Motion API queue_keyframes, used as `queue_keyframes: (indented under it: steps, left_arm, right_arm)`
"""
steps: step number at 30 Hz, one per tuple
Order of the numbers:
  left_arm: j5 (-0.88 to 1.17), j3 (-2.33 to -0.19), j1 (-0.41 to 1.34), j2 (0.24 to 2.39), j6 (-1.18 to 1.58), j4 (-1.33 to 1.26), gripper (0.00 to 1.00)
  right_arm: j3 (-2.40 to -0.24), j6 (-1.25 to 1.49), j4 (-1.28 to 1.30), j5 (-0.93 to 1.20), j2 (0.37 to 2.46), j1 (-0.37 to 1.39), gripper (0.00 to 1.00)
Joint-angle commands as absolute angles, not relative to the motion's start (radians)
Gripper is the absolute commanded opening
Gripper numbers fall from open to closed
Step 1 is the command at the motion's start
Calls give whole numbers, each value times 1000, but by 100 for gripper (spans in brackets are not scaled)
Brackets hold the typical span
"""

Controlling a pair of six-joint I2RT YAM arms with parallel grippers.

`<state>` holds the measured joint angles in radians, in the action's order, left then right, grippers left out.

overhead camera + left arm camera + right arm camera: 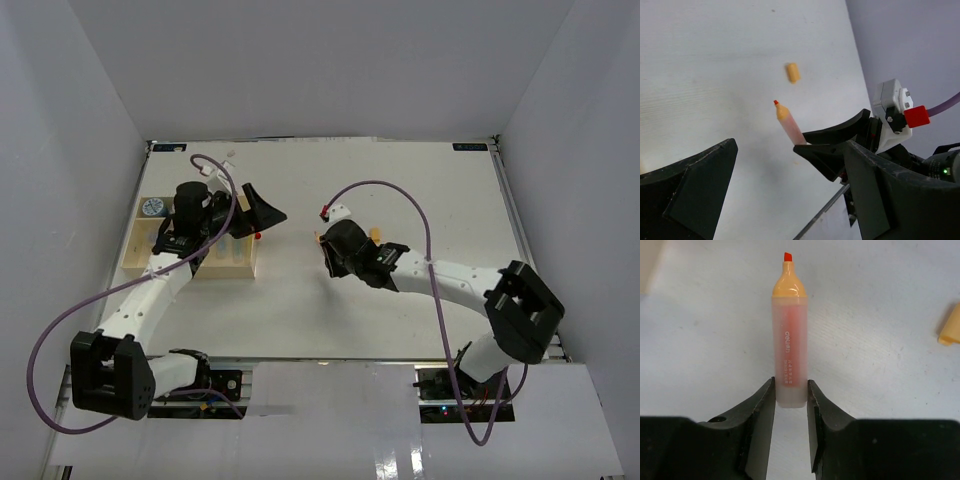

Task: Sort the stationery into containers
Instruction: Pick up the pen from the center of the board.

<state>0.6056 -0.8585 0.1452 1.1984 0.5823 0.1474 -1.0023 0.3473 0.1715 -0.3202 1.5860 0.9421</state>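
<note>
The tray point(135, 262) sits at the table's point(400, 180) left, well apart from the marker point(789, 340) and nearby cap point(951, 325).

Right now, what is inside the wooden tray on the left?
A jar with a blue patterned lid sits in the tray's far-left corner. The left arm covers most other compartments, so their contents cannot be seen.

The left arm reaches up the left side, and its end effector point(262, 208) has both fingers spread wide apart. The right arm bends in toward the middle, and its end effector point(790, 390) pinches an orange pen point(789, 330)
</note>
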Motion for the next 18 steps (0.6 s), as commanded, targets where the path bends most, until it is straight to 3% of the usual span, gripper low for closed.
queue_keyframes:
  steps: [1,10,18]
  left_arm:
    - [526,-847,265,1129,695,49,98]
    - [202,-857,496,1120,770,-129,98]
    - [104,-903,603,1201,776,-178,97]
  right_arm:
    - [-961,327,46,-379,1453,960,14]
    - [-839,269,-288,-417,1215,989,14]
    - [-831,245,-321,-419,1190,994,14]
